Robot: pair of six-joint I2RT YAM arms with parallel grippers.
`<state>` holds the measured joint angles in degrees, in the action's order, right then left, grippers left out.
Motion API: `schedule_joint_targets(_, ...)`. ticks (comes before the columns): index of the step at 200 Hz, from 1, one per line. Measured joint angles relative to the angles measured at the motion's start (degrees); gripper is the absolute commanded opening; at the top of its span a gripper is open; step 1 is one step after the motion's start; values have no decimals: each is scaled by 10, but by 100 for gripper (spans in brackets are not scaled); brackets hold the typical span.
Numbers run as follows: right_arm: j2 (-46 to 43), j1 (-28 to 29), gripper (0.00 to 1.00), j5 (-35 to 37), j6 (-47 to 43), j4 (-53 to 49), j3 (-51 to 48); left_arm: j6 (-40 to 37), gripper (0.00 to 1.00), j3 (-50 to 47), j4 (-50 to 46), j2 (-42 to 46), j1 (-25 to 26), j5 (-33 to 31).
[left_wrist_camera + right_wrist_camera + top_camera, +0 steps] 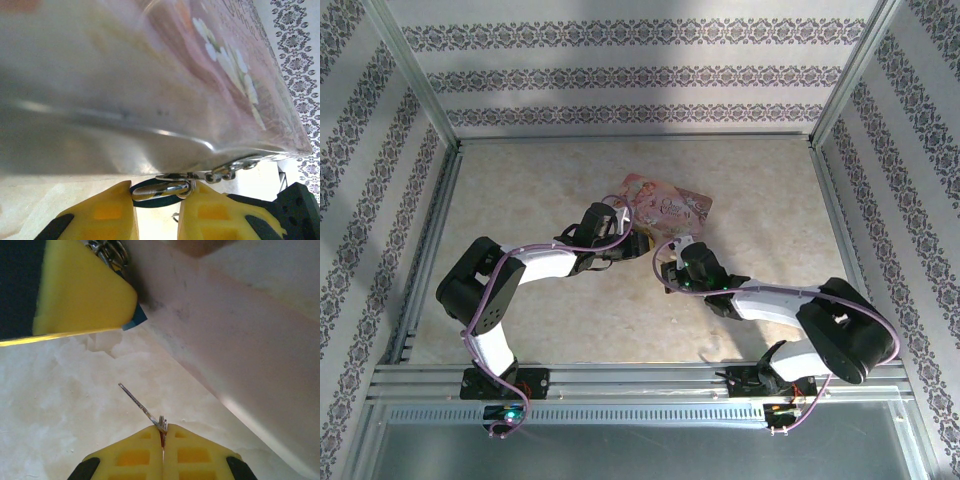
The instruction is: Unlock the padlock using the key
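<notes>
The left hand (160, 192) is closed on the padlock (167, 188). In the left wrist view the silvery shackle lies across the gap between the 2 yellow fingers (107, 215), directly beneath the lower edge of the pink tin (150, 75). Small silvery fittings (225, 173) on that edge sit just beside the shackle; whether the shackle passes through them cannot be determined. In the right wrist view a blue corner of the padlock body shows behind 1 yellow finger of the left hand, close against the tin wall. The right hand (163, 429) has its 2 fingers pressed together, pinching the key (136, 401) at its head. The thin blade projects from the fingertips, tilted toward the padlock and apart from it, with the pale desk (55, 405) behind. In the top external view both hands sit at the near edge of the tin, near the middle of the desk, the left hand against the tin and the right hand just beside it.
</notes>
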<state>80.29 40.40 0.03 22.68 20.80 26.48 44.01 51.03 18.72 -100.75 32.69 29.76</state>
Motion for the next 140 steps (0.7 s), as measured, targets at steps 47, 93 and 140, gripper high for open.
schedule_joint_targets(47, 24, 0, 0, 6, 15, 31, 0, 1, 19, 0, 0, 0, 3, -2)
schedule_joint_targets(93, 43, 0, 0, 17, 35, 52, 0, 2, 19, 0, 0, 0, 3, -2)
schedule_joint_targets(140, 57, 4, 0, 24, 46, 72, 0, 3, 19, 0, 0, 0, 3, -4)
